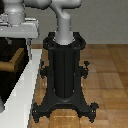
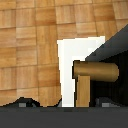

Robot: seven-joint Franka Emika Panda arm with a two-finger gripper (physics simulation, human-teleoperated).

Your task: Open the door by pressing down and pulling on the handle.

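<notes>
In the exterior view the door (image 1: pixel 6 82) is a dark panel at the left edge, set in a white frame (image 1: pixel 25 95). The golden-brown handle (image 1: pixel 13 61) sticks out from it. My gripper (image 1: pixel 26 42) hangs just above the handle and touches nothing. The wrist view looks down on the handle (image 2: pixel 96 72), whose bar lies across its stem, with the door (image 2: pixel 114 44) beside it and the frame (image 2: pixel 75 55) beneath. Only the dark fingertips (image 2: pixel 22 103) show, standing wide apart; the gripper (image 2: pixel 64 104) is open and holds nothing.
The black ribbed robot pedestal (image 1: pixel 64 75) stands on the wooden floor (image 1: pixel 107 75) in the middle of the exterior view, right beside the white frame. A grey rounded post (image 1: pixel 2 102) shows at the lower left edge.
</notes>
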